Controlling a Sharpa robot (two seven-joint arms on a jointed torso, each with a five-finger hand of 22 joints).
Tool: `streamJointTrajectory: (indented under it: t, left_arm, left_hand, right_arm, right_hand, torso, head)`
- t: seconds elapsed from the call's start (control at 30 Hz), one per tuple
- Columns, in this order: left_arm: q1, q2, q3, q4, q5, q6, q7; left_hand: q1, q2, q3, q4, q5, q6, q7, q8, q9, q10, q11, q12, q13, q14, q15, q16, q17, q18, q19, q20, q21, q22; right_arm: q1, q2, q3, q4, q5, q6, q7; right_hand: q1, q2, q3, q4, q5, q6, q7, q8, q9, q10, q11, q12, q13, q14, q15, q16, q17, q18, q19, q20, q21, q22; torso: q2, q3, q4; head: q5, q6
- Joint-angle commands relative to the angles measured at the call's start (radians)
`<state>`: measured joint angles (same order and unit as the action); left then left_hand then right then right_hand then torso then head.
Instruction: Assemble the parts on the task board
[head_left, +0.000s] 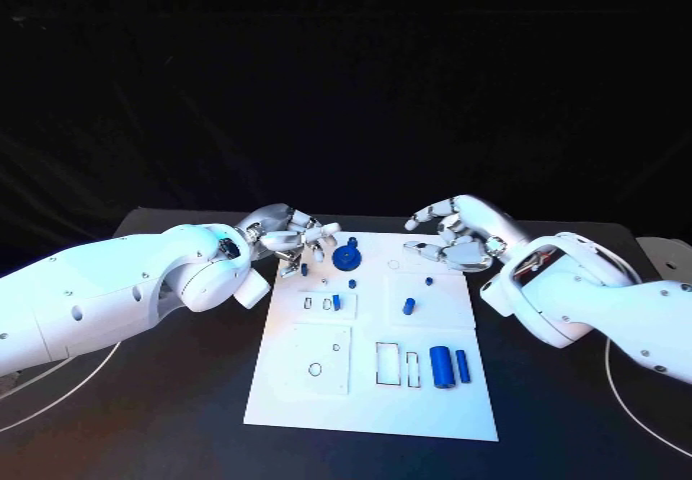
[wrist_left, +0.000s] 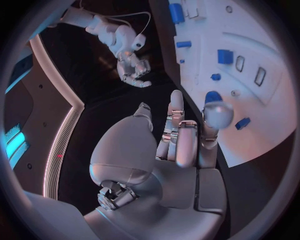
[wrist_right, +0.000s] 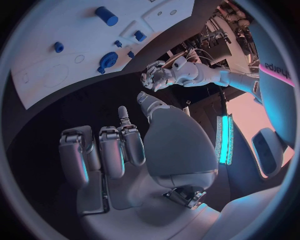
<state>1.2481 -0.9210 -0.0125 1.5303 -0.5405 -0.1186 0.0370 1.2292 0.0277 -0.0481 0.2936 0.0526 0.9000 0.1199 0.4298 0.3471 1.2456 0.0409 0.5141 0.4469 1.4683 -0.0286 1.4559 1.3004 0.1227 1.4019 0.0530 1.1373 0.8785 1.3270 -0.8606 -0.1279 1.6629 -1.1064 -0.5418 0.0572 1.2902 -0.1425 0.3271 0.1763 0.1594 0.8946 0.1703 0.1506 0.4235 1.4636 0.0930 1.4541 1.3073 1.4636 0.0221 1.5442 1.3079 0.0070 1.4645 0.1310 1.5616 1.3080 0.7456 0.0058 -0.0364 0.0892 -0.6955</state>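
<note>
Task board (head_left: 433, 400) — blue parts (head_left: 443, 367), hands flanking

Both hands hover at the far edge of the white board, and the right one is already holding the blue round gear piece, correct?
Not quite. The right hand holds nothing, as the right wrist view shows. The blue round gear piece lies on the white task board, nearer the left hand. Both hands are at the far edge.

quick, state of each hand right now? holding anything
Left hand: fingers curled at the task board's far edge, holding nothing.
Right hand: fingers loosely curled over the table, holding nothing.
</note>
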Motion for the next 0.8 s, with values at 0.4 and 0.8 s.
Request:
streamJointTrajectory:
  t: [0.4, 0.8]
  left_arm:
    - [0.045, 0.095, -0.017, -0.031, -0.473, 0.344, -0.484]
    - [0.062, 0.171, -0.04, -0.077, -0.565, 0.366, -0.544]
  left_hand:
    - [0.002, 0.084, -0.09, -0.001, -0.002, -0.064, -0.015, 0.166, 0.144, -0.087, -0.012, 0.419, 0.367, 0.093, -0.011, 0.091, 0.243, -0.042, 0.031, -0.004, 0.201, 0.254]
    - [-0.048, 0.127, -0.197, 0.0, -0.002, -0.077, -0.029, 0.244, 0.214, -0.051, -0.024, 0.556, 0.497, 0.099, -0.02, 0.107, 0.261, -0.055, 0.046, -0.011, 0.254, 0.339]
  right_arm:
    - [0.019, -0.096, -0.001, -0.003, 0.245, 0.074, 0.048]
    - [0.019, -0.103, -0.002, -0.013, 0.225, 0.081, 0.024]
  right_hand:
    - [0.014, -0.001, 0.012, -0.004, 0.031, 0.008, -0.003, 0.012, 0.002, 0.004, -0.01, -0.002, 0.146, 0.086, -0.011, -0.004, 0.168, -0.004, 0.098, -0.012, -0.003, 0.256]
    - [0.014, -0.004, 0.013, -0.006, 0.039, 0.007, -0.003, 0.013, 0.001, 0.004, -0.011, -0.002, 0.146, 0.085, -0.011, -0.004, 0.166, -0.003, 0.096, -0.013, -0.005, 0.254]
  torso:
    - [-0.041, 0.0126, 0.0023]
    - [-0.04, 0.013, 0.001]
  head:
    - [0.005, -0.032]
    - [0.005, -0.044]
